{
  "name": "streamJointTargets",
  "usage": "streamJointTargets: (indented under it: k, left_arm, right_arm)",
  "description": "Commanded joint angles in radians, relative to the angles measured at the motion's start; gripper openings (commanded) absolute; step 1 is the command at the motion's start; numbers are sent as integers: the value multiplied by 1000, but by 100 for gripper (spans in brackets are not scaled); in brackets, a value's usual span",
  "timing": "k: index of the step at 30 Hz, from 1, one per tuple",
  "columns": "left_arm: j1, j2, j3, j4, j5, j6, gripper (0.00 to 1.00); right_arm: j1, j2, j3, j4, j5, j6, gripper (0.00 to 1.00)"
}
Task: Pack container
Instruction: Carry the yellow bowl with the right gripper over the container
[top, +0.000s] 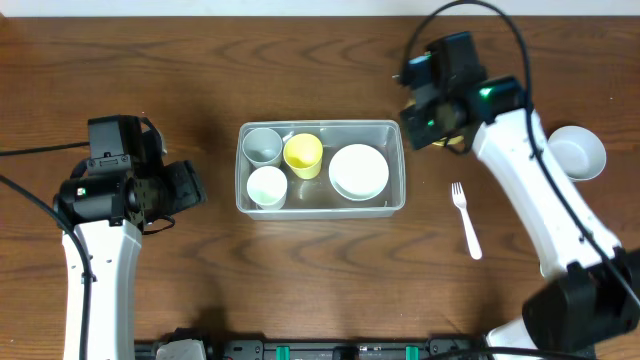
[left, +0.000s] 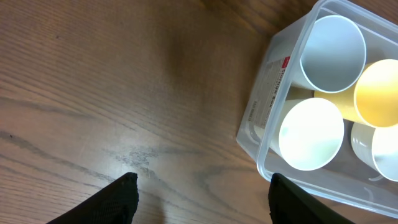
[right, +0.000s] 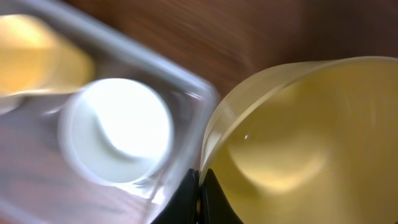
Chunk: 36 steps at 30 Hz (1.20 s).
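**Clear container half packed at mid-table, a yellow bowl gripped beside it**

The clear plastic container (top: 320, 198) is seen standing open side up on the wooden table (top: 200, 290), at its middle. Its long axis runs left to right across the overhead view.

Four items are held inside it. A pale grey cup (top: 263, 145) and a white cup (top: 267, 186) fill the left end, a yellow cup (top: 303, 155) lies tilted beside them, and a white bowl (top: 359, 171) takes up the right end.

Just past the container's right short end, the right gripper (right: 199, 193) is clenched on the rim of a translucent yellow bowl (right: 292, 143), which fills much of the right wrist view.

Further right on the table, a second white bowl (top: 578, 152) and a white plastic fork (top: 466, 220) are found apart from each other.

The left gripper (left: 202, 199) is held over bare wood left of the container, its fingers spread and grasping nothing.
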Motion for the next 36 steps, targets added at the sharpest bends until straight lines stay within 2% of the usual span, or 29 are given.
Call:
streamJointTargets:
  k: [1,6,13,28,33,36]
  left_arm:
    - [4,-11,-6,-2,-5,-2,68]
    - [4,-11,-6,-2,-5,-2,67]
    - [4,-11,-7,-3,-5,-2,68]
    - [4,-11,-7,-3,-5,-2,68]
    - [4,-11,-6,-3,-5,-2,68]
    - [4,-11,-7,-3,-5,-2,67]
  right_arm:
    - [86,-3,6,-19,-11,-127,1]
    - [212,23,3,-60,-12,-210,1]
    - [307,83,3,-61,-64,-249,1]
    - [312,235,3,-59,-63,-249,2]
    - [306,239,3,-52,-58,-248,4]
    - [297,239,3,-49,-35,-248,8]
